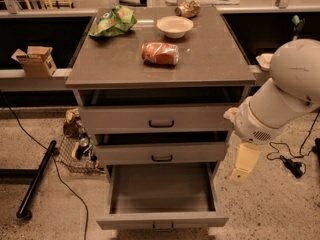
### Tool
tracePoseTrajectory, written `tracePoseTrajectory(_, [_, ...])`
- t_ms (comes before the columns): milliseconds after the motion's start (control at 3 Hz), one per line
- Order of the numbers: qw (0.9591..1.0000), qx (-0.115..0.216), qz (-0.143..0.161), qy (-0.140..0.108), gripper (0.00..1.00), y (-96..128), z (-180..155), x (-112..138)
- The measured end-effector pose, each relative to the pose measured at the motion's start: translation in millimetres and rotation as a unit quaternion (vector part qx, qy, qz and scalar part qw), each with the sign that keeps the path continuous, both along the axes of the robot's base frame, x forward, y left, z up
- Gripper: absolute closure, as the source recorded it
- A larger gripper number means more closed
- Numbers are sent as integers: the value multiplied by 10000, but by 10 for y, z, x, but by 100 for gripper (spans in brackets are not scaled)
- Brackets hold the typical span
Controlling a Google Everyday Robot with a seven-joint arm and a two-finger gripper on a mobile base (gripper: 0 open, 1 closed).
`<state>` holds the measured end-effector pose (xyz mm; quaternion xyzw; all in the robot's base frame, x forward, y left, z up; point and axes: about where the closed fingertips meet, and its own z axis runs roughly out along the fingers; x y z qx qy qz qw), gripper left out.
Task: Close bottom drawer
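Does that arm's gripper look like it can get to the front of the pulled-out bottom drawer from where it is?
Probably yes. The gripper hangs just right of the cabinet, beside the open bottom drawer, and only floor seems to lie between it and the drawer's front panel.

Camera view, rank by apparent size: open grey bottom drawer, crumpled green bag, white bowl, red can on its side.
1. Open grey bottom drawer.
2. Crumpled green bag.
3. White bowl and red can look alike; unranked.
Cream tool hangs right of that drawer.
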<state>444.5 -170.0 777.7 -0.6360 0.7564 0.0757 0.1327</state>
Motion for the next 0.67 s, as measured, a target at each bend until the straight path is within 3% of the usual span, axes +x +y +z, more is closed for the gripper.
tracePoseTrajectory(333, [10000,1,11,18,0,7,-9,-3])
tracePoseTrajectory(667, [9990,131,276,330,0,35,-477,-20])
